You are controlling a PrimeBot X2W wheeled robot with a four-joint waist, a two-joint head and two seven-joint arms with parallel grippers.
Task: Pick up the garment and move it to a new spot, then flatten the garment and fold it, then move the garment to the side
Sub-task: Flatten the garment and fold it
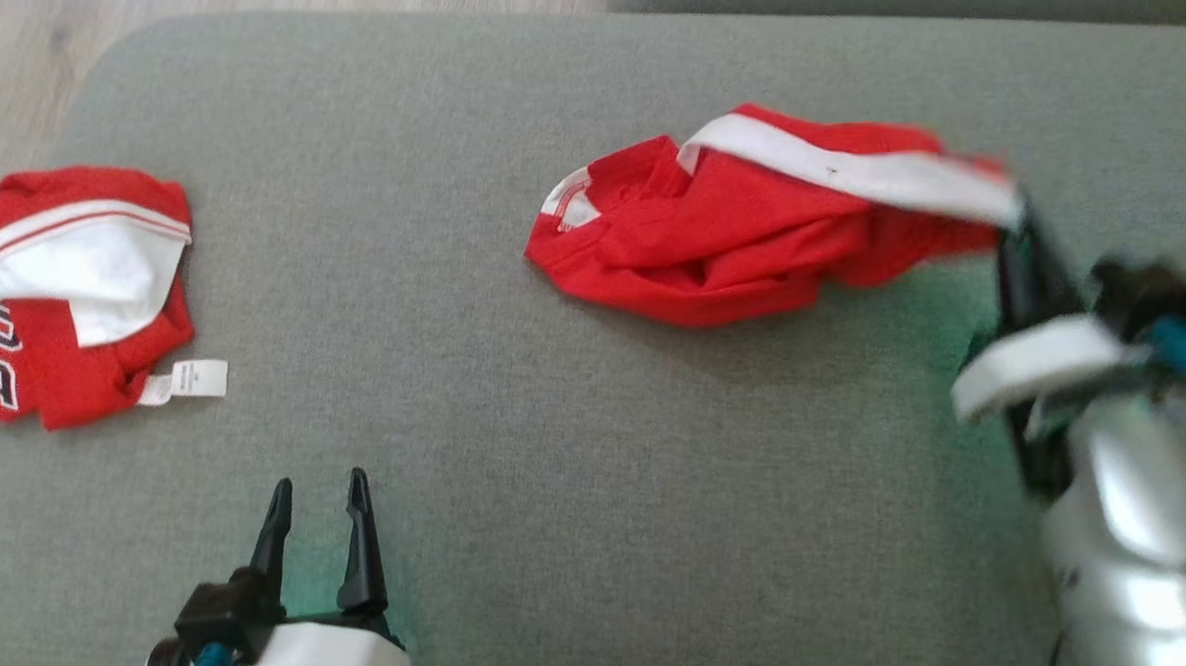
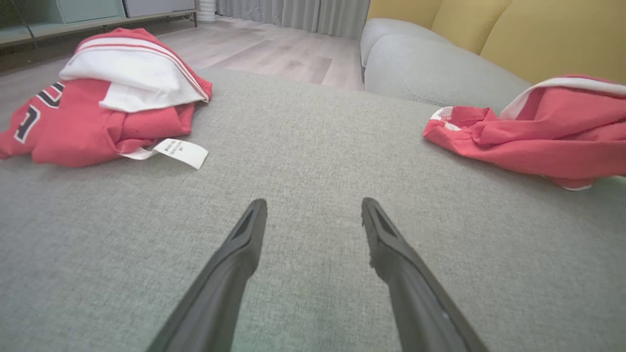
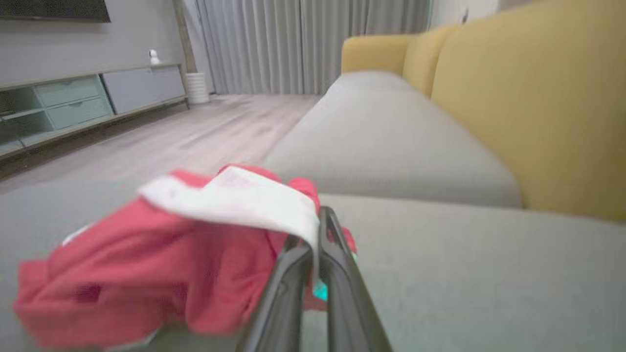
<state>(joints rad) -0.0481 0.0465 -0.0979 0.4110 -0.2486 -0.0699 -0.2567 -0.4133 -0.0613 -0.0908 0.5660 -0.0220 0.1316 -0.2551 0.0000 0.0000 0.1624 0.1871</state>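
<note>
Left hand gapes wide over the cushion; right hand pinches the white edge of the red garment.

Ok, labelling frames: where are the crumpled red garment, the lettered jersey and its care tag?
crumpled red garment (image 1: 730, 257): head view, red middle folds.
lettered jersey (image 1: 100, 274): head view, white upper panel.
care tag (image 1: 198, 378): head view, tag's centre.

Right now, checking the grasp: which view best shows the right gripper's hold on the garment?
Right wrist view: right gripper shut on the garment's white band, close up. Head view blurs that hold; left wrist view shows the garment's other end.
</note>
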